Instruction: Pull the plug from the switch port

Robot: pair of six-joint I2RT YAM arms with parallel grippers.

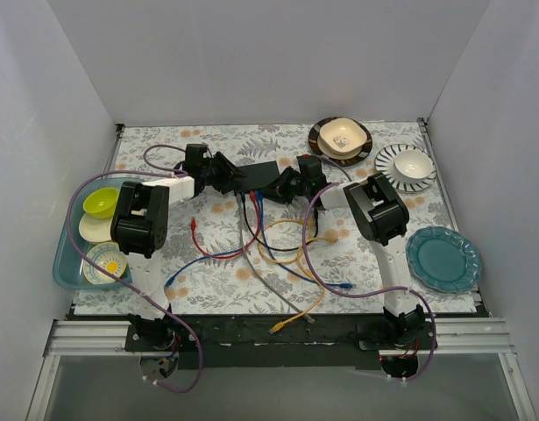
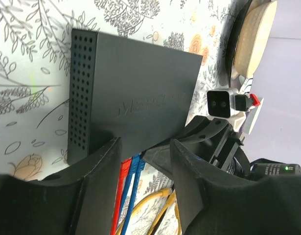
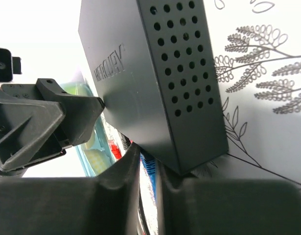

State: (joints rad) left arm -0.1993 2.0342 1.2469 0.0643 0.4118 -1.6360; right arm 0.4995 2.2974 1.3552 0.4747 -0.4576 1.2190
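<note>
Sitting centre-back between the arms, switch (image 1: pixel 256 175) has blue plug (image 3: pixel 151 170) apparently seated; left gripper (image 2: pixel 145 147) splayed open at port edge, right gripper (image 3: pixel 148 159) pinched seemingly onto that plug, pull not yet made.

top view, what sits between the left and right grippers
The switch lies there, left gripper at one end, right gripper at the other; the top view shows it.

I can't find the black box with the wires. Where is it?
In the top view, the switch sits mid-table toward the back, between the left gripper and the right gripper.
</note>
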